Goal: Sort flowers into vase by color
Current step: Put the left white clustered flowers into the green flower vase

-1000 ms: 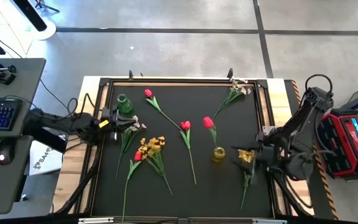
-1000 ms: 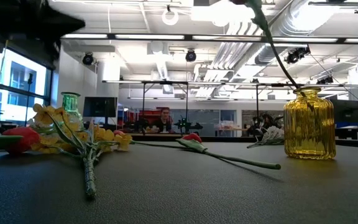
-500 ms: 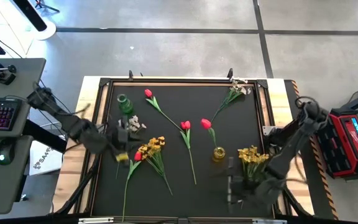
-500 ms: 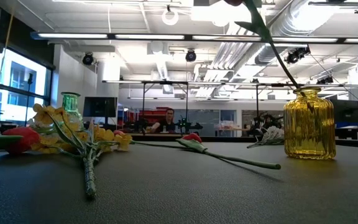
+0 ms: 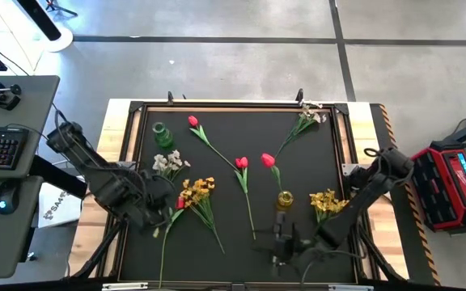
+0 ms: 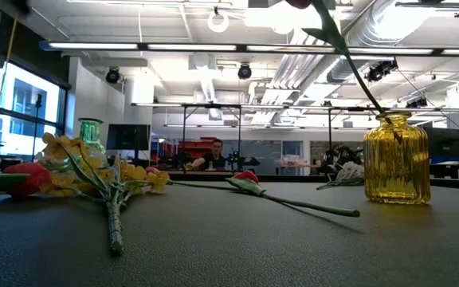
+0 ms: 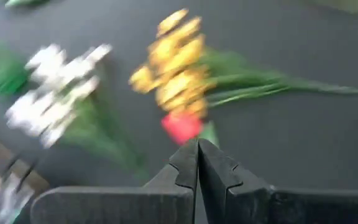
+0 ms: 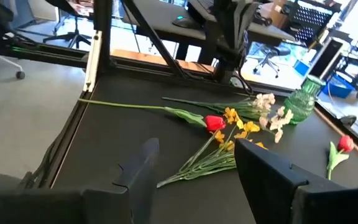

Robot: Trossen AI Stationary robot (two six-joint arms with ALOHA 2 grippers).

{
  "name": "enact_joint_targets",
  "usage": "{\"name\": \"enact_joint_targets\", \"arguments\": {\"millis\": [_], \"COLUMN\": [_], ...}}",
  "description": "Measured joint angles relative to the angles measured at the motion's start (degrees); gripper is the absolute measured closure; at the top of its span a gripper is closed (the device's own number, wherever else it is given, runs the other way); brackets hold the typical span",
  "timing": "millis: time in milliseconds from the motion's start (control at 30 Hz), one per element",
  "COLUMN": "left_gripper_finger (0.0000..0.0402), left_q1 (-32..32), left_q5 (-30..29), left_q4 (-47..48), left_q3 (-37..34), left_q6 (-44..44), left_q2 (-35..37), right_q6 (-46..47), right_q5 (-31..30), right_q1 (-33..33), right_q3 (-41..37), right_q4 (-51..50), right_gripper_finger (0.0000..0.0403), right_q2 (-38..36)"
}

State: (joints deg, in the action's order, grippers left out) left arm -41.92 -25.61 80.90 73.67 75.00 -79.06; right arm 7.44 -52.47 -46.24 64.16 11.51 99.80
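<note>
- Table (image 5: 314, 174): black mat in a wooden frame, holding two vases and loose flowers.
- Yellow vase (image 5: 285, 200): right of centre, one red tulip (image 5: 269, 160) already standing in it, its head leaning away from the near edge.
- Green vase (image 5: 162, 135): far left corner region, nothing visibly in it.
- White sprig (image 5: 168, 162): lying just beside the green vase, on its near side; a second white sprig (image 5: 307, 119) lies at the far right corner.
- Yellow bunch (image 5: 197, 191): left of centre, stems trailing toward the near edge; a red tulip head (image 5: 180, 203) lies touching it, stem running toward the near left corner.
- Second yellow bunch (image 5: 325, 201): near the right edge, just beside the yellow vase.
- Two more loose red tulips (image 5: 241, 162): mid-table, stems lying roughly far-to-near.
- Left gripper (image 5: 158, 217): low over the near left of the mat, fingers pressed together on nothing, as its wrist view shows; the yellow bunch and tulip head lie just ahead of the fingertips.
- Right gripper (image 5: 277, 246): at the near edge, jaws spread and empty, facing across the mat toward the left group.
- Judgement: the left arm is nearer the left yellow bunch; its stems run roughly along the line the jaws open on, so a grasp calls for crossing the stem axis.
</note>
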Motion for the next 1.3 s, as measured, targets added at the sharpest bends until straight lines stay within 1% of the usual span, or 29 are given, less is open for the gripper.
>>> {"name": "enact_joint_targets", "arguments": {"millis": [100,167,267,400,500,600,700,800,933,1100,1233,1300], "left_gripper_finger": [0.0401,0.0401,0.0401,0.0385,0.0354,0.0316,0.0280,0.0258,0.0245,0.0247,0.0247,0.0247], "left_q1": [-0.6,-0.4,0.0,-0.1,-0.1,0.2,1.3,3.3,6.7,9.1,9.7,9.8], "left_q5": [1.6,2.9,5.3,5.9,5.5,3.6,3.9,4.7,6.0,6.1,6.3,7.3], "left_q4": [5.2,5.9,4.2,-0.1,-5.9,-11.5,-13.0,-13.8,-19.3,-25.5,-25.9,-25.9], "left_q3": [-3.8,-7.1,-12.0,-18.1,-22.2,-26.4,-30.3,-33.8,-37.2,-39.1,-39.3,-39.3], "left_q6": [8.7,13.9,21.8,26.7,26.9,26.6,28.6,30.1,26.8,23.0,22.4,22.4], "left_q2": [-1.1,-1.2,-1.2,-0.7,0.8,2.6,4.4,5.9,6.6,6.6,6.6,6.6], "right_q6": [1.2,1.2,1.2,1.2,1.3,1.2,1.1,1.1,1.1,1.1,-0.3,-1.4], "right_q5": [0.0,0.0,0.0,0.1,0.1,0.2,0.2,0.2,0.2,0.5,0.4,0.4], "right_q1": [0.4,0.4,0.5,0.5,0.5,0.5,0.6,1.1,2.0,2.9,3.3,3.6], "right_q3": [0.0,0.0,0.0,0.0,0.0,0.0,0.0,0.0,0.0,0.0,0.0,0.0], "right_q4": [0.1,0.3,0.8,1.0,1.0,1.5,1.7,1.8,1.9,1.7,1.7,1.6], "right_gripper_finger": [0.0206,0.0206,0.0206,0.0206,0.0206,0.0206,0.0206,0.0206,0.0206,0.0206,0.0206,0.0206], "right_q2": [0.7,1.0,1.1,1.1,1.1,1.1,1.1,1.1,1.1,1.1,1.1,1.1]}}
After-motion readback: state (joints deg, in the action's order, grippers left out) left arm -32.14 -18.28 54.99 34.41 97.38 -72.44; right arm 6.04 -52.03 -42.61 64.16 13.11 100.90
